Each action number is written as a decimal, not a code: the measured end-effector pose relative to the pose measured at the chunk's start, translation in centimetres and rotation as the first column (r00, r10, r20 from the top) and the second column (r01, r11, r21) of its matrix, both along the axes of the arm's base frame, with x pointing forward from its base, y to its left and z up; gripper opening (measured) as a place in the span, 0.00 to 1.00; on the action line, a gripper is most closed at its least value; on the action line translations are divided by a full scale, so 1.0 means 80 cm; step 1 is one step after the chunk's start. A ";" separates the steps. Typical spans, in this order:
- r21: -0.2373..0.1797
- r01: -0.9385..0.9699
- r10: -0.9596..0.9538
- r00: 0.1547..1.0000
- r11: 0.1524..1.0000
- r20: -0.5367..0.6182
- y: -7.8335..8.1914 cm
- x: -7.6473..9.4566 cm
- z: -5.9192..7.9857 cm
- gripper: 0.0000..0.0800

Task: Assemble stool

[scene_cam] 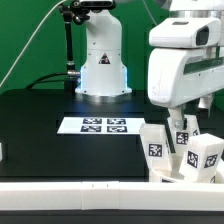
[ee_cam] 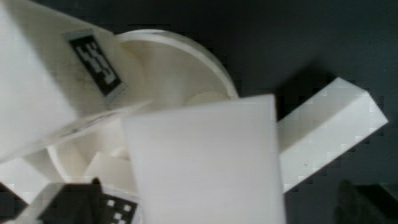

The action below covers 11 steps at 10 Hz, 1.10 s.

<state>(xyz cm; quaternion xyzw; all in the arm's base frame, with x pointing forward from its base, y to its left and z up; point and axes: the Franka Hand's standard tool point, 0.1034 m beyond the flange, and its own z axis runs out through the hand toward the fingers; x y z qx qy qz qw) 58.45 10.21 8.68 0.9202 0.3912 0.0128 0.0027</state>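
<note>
Progress on the stool looks well advanced to me: its white parts sit bunched together at the exterior view's lower right, close against the long white rail (scene_cam: 70, 192) that runs along the near edge of the black table (scene_cam: 40, 140). I see tagged blocky legs (scene_cam: 207, 155) there, one of them (scene_cam: 156, 145) tilted, and they appear seated in the seat. From my wrist camera the round seat (ee_cam: 169, 70) shows as a thick disc flat on the table, underside up, with a leg (ee_cam: 54, 75) standing up from it and a flat white block (ee_cam: 196, 160) in front. I judge that the legs are already fitted, so little of the work is left.

My pincer (scene_cam: 184, 124) hangs released just above that cluster, jaws spread wide and gripping nothing.

As for writing, I can read none. The only printing is black-and-white square tags: on the legs, one (ee_cam: 93, 62) plain in the wrist view, and a double row on the marker board (scene_cam: 100, 125) lying near the middle of the table. No brand or lettering is legible.
</note>
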 end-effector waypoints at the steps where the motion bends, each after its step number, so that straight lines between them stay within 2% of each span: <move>1: 0.000 0.005 -0.005 1.000 1.000 0.000 0.000 0.000 0.000 0.70; 2: 0.000 0.007 -0.007 1.000 1.000 0.000 -0.001 0.000 0.000 0.52; 3: 0.000 0.029 -0.029 1.000 1.000 -0.001 -0.002 0.000 0.000 0.52; 4: 0.001 0.059 -0.059 0.998 0.998 -0.001 -0.002 0.000 0.000 0.42; 6: 0.004 0.174 -0.174 0.985 0.985 -0.002 -0.002 0.000 0.000 0.42; 7: 0.013 0.300 -0.300 0.954 0.954 -0.008 -0.003 0.000 -0.001 0.42; 9: 0.025 0.512 -0.511 0.859 0.859 -0.021 -0.007 0.000 -0.001 0.42; 11: 0.041 0.728 -0.727 0.686 0.685 -0.035 -0.008 0.001 -0.002 0.42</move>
